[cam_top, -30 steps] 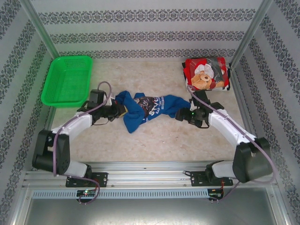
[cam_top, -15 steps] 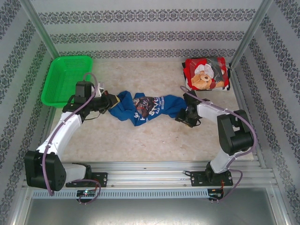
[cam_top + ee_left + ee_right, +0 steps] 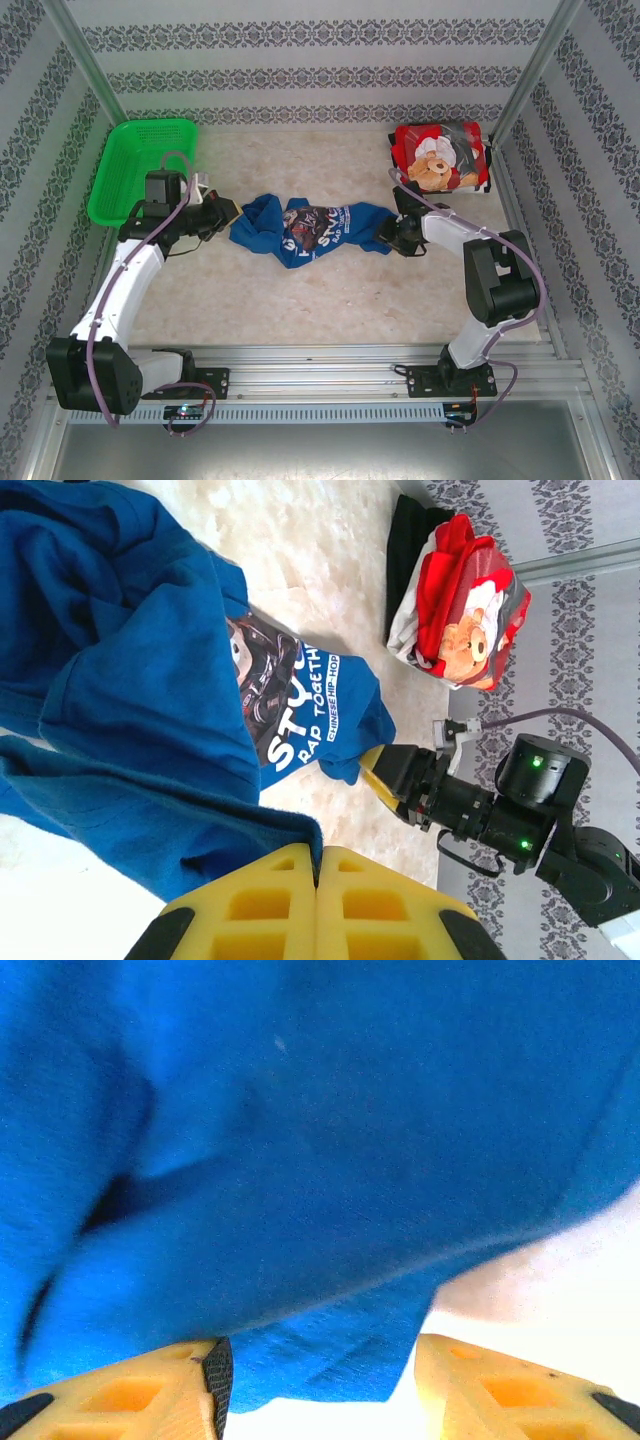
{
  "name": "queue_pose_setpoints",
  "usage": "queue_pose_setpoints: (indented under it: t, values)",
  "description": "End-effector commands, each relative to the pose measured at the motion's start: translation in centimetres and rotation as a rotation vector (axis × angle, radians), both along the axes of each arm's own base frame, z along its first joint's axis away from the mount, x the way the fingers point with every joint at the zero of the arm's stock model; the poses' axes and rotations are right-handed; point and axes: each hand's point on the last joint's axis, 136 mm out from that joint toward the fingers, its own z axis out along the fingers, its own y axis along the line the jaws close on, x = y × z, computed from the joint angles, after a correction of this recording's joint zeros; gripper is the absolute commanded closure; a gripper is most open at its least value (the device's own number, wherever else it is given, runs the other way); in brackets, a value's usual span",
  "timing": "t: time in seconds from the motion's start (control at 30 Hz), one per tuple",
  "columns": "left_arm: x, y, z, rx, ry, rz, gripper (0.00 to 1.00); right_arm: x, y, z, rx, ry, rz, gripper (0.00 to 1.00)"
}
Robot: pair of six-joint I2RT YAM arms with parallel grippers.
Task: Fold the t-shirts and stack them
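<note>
Our chief worry is the hold at the end nearest the green basket (image 3: 150, 124). There the left gripper (image 3: 316, 852) has its jaws pressed together on only a thin edge of the blue t-shirt (image 3: 310, 232), so a pull away from the basket could draw the cloth out. At the end farthest from the basket, the right gripper (image 3: 320, 1360) has its jaws spread with a thick fold between them (several layers, we judge). Closing there may catch the whole bunch, and the shirt would then lift as a rope instead of opening flat. The blue t-shirt lies crumpled on the desk (image 3: 300, 300) just right of the basket, print up, its long axis running away from the basket across the desk. We cannot tell which end is the collar. The red t-shirt (image 3: 440, 158) sits folded at the side opposite the basket, near the right arm, which could nudge it.
</note>
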Motion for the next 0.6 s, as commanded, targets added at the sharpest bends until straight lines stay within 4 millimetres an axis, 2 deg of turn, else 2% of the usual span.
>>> queue_pose_setpoints:
  t: [0.0, 0.33, 0.43, 0.5, 0.57]
  values:
    - [0.0, 0.6, 1.7, 0.021, -0.046, 0.002, 1.0, 1.0, -0.4, 0.8, -0.006, -0.021, -0.023, 0.47]
    - [0.3, 1.7, 1.9, 0.028, -0.052, 0.028, 1.0, 1.3, -1.1, -2.7, -0.069, 0.084, -0.042, 0.51]
    - [0.5, 2.1, 2.1, 0.032, -0.057, 0.038, 1.0, 1.9, -1.6, -2.8, -0.1, 0.074, -0.06, 0.63]
    - [0.5, 2.3, 2.4, 0.04, -0.064, 0.042, 1.0, 2.4, -2.2, -1.7, -0.114, 0.041, -0.083, 0.74]
    - [0.4, 2.6, 2.9, 0.057, -0.075, 0.043, 1.0, 2.8, -2.4, 0.3, -0.11, -0.006, -0.086, 0.84]
